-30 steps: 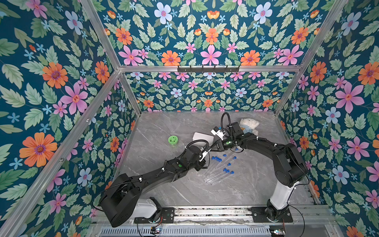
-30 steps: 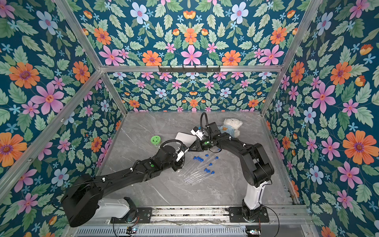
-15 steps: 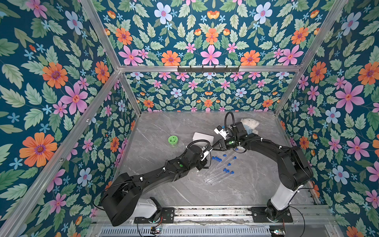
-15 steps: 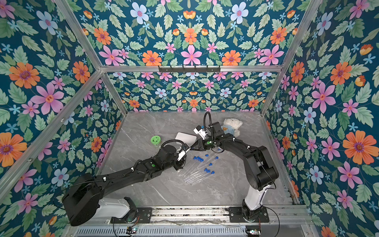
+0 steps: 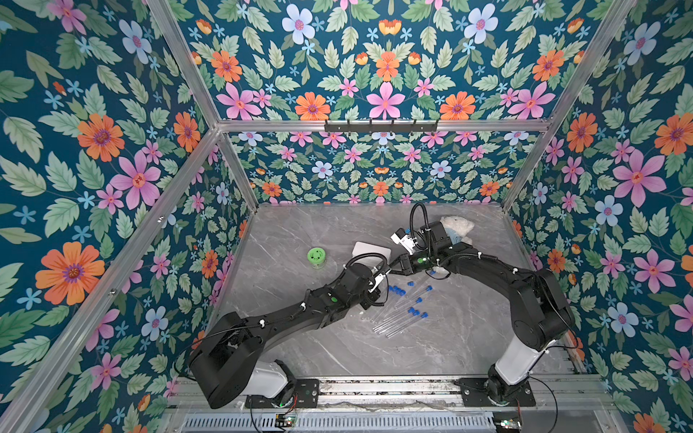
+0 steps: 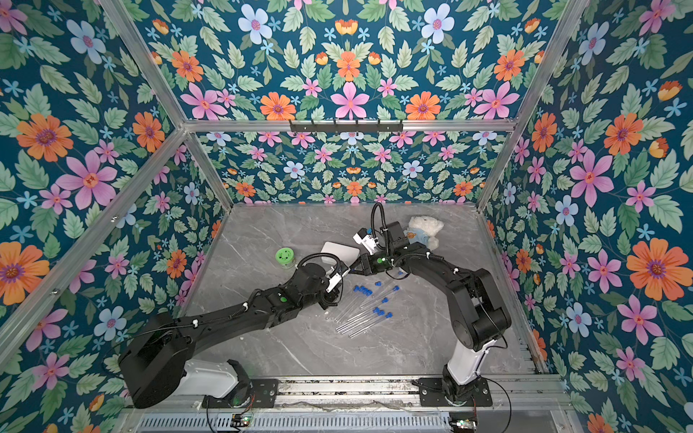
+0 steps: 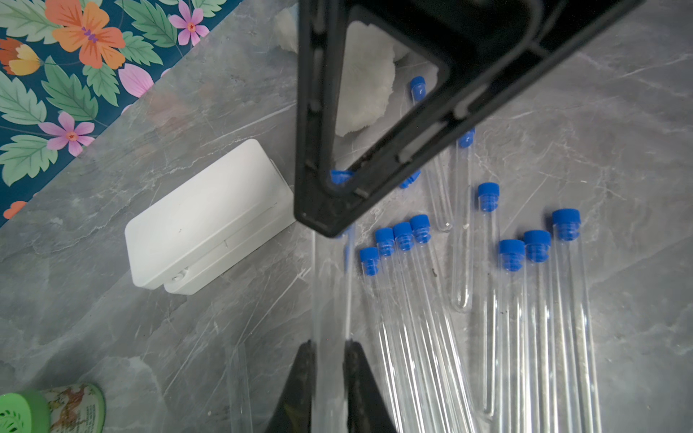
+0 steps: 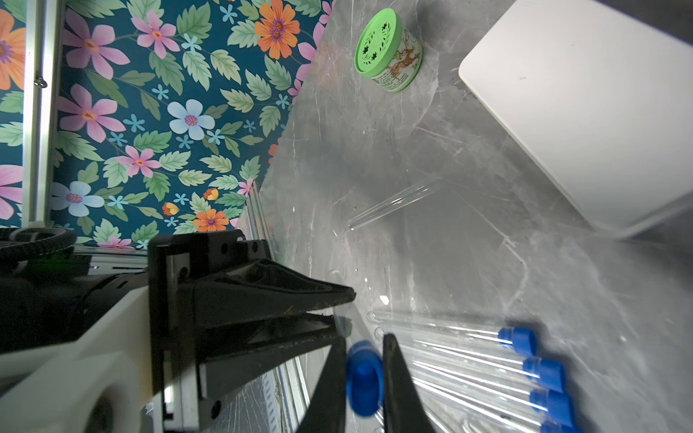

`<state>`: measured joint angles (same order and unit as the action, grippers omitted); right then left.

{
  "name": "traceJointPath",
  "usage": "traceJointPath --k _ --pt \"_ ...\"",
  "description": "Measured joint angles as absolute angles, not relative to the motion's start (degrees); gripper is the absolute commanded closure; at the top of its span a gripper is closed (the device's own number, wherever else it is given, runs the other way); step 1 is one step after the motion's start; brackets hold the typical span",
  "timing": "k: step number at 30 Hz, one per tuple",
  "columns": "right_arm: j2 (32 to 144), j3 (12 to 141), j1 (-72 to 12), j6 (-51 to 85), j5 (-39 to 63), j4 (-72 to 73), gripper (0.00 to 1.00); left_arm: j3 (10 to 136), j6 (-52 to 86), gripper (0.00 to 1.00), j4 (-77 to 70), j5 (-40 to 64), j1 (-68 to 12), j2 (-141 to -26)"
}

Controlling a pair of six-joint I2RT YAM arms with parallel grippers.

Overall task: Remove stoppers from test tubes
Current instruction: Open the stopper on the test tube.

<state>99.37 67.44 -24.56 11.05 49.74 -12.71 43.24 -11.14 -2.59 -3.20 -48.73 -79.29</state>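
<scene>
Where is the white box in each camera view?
In a top view: white box, mid-table, right of the green-lidded jar.
In a top view: white box, same place.
Left wrist: whole white box in view.
Right wrist: only part, cut by the frame edge.
Shared landmark: the green-lidded jar, visible in all four.

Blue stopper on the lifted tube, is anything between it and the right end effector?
Nothing visible stands between them. The right end effector is shut on the stopper, and the left end effector is shut on the tube. The other tubes lie on the table, clear of both grips.
</scene>
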Motion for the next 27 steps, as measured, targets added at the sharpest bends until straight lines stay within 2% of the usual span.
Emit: traceJointPath --k 12,27 --pt "98.59 67.51 -24.64 9.91 48.49 -13.61 0.98 43.92 -11.94 1.00 -1.78 -3.70 -48.90 -79.44" --pt "96.57 63.99 -22.28 14.66 52.88 -7.81 0.98 43.90 -12.05 1.00 -4.08 -3.05 -49.17 -79.55"
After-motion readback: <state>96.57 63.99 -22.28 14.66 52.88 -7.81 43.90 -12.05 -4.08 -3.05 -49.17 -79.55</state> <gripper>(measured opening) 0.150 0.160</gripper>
